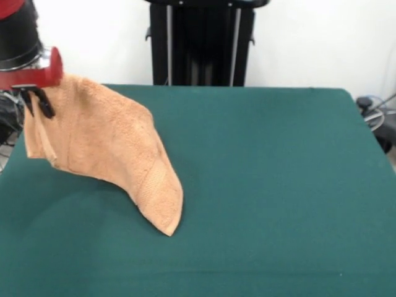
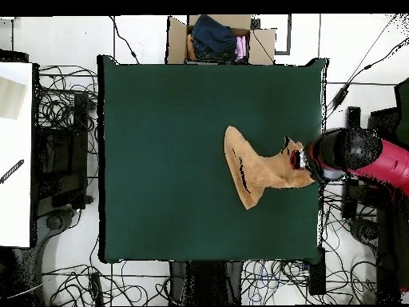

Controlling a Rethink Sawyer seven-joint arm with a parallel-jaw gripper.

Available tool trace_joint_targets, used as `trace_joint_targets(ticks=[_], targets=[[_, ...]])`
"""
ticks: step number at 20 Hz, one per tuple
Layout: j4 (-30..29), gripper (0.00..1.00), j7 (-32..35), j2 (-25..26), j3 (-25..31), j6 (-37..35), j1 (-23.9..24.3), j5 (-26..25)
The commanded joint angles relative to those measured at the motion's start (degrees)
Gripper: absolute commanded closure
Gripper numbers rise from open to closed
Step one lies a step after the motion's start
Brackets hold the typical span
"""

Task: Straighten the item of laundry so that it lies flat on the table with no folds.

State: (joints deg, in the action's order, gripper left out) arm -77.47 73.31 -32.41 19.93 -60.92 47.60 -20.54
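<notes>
The towel (image 1: 105, 148) was far from flat. The claw (image 1: 38, 102) was clenched on one upper corner of it and held that corner up in the air near the table (image 1: 266, 185) edge, so the cloth hung in a slanted sheet with a fold running down its length. Only the lowest tip seemed to touch the green top; whether more of the bottom edge rested there could not be told. Judged from this, the job was at an early or middle stage: a corner had been lifted, but nothing was yet spread, and all the laying out and smoothing was left.

The front view showed the height of the lift, the drape and the woven band near the towel's lower end, and the dark fingers pinching the cloth beneath the red wrist. It did not show how near the table's side the claw stood.

The overhead view showed that: the arm (image 2: 363, 156) reached in from the right edge, the claw (image 2: 301, 157) just inside the table (image 2: 160, 120) border, and the towel (image 2: 256, 172) trailing inward and widening toward its far end. Beyond the near edge a cardboard box (image 2: 220, 38) held other clothes, unseen from the front.
</notes>
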Motion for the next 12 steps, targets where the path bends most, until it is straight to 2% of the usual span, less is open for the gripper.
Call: trace_joint_targets(ticks=[1, 7, 12], targets=[[8.2, 1.0, -16.5, 1.8, 5.2, -8.3, 1.1, -3.4], [12.5, 1.0, -19.6, 2.9, 5.3, -12.0, 1.6, -3.7], [12.2, 1.0, -20.1, 2.8, 4.5, -11.3, 1.5, -3.5]])
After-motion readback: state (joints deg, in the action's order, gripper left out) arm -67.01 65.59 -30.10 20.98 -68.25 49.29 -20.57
